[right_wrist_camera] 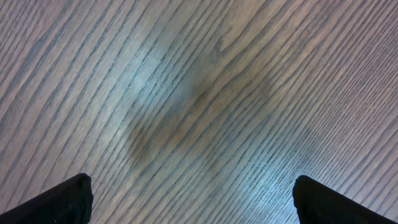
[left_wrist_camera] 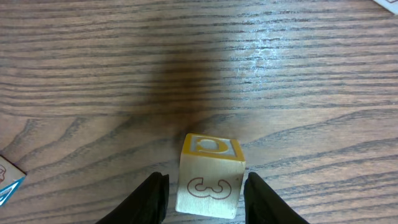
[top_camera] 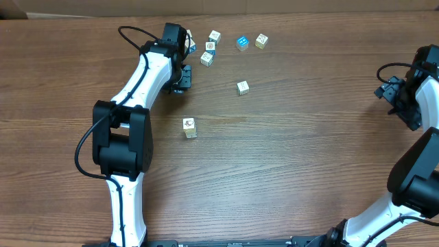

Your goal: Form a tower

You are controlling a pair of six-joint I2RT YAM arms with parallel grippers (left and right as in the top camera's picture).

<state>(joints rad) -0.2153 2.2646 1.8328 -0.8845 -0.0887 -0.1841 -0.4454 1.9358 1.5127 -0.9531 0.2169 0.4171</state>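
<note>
Arms: left arm [top_camera: 147, 75] reaches from the near-left base up the table, elbow folded, forearm angled toward the far-left cube cluster. Left gripper [left_wrist_camera: 205, 179] straddles a yellow-topped cube [left_wrist_camera: 208, 193] printed with a 3, which sits on the wood. Its fingers [left_wrist_camera: 155, 199] are partly apart, with a sliver of gap on one side and the other side just about touching; can't tell if there's real contact. Right arm [top_camera: 418, 165] is folded at the right edge. Right gripper [right_wrist_camera: 196, 202] hovers over bare wood, fingers spread wide with nothing between them. Tower [top_camera: 189, 127] stands mid-table, just right of the left arm's elbow, pale top face with a dark mark, well apart from both grippers and from the cluster. Loose cubes [top_camera: 206, 59] sit near the far edge beside the left wrist. Blue cube [top_camera: 242, 43] and pale cube [top_camera: 261, 40] lie further right, and a lone cube [top_camera: 242, 87] sits between cluster and tower. Table [top_camera: 309, 171] is dark wood-grain, with glare patches in the wrist views. Black cable [top_camera: 130, 31] loops off the left wrist. Pale strip [top_camera: 288, 5] runs beyond the far edge; can't tell what it is.
</note>
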